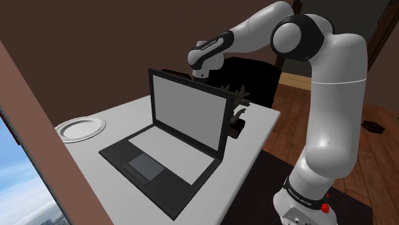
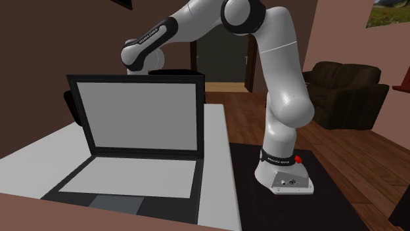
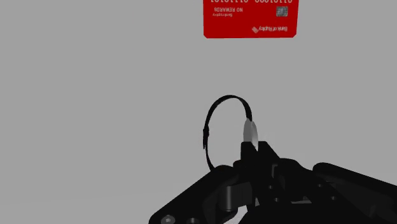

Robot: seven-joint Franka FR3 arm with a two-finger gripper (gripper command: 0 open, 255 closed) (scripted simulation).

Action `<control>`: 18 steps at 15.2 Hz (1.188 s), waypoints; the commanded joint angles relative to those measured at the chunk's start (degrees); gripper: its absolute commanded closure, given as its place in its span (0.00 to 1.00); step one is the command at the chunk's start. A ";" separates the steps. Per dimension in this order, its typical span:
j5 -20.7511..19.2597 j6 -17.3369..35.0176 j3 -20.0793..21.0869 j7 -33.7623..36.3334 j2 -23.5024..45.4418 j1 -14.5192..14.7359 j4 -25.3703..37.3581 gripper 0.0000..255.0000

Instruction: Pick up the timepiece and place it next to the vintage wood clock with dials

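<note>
Transport is the step judged to be in hand, with the pick apparently made. In the wrist view the gripper (image 3: 254,151) has its fingers drawn together, with no gap showing between them. They pinch the pale case of the wristwatch (image 3: 249,131) at their tips, while its black strap loops out beyond them. The watch sits over bare grey table (image 3: 95,114), well apart from a red bank card (image 3: 250,19) lying flat farther out. Whether the strap touches the surface cannot be told.

From the shoulder view the white arm (image 1: 332,96) reaches over the open laptop (image 1: 185,112), with the hand behind the top edge of its screen. A white plate (image 1: 81,128) rests near the table's far left corner in that view. Just past the screen's right edge stands a dark ornate piece (image 1: 238,121), which is probably the vintage clock, though no dials can be made out.

The next move calls for carrying the watch toward that dark piece, high enough to clear the table and the back of the screen. It should then come down on open surface just beside the clock without touching it. Only after that should the fingers part. The pinch is on a small rounded case, so a slow, level carry seems wise, since the watch could twist or slip.
</note>
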 commanded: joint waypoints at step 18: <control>-0.88 -6.52 -0.45 0.59 -2.21 -0.26 4.36 0.00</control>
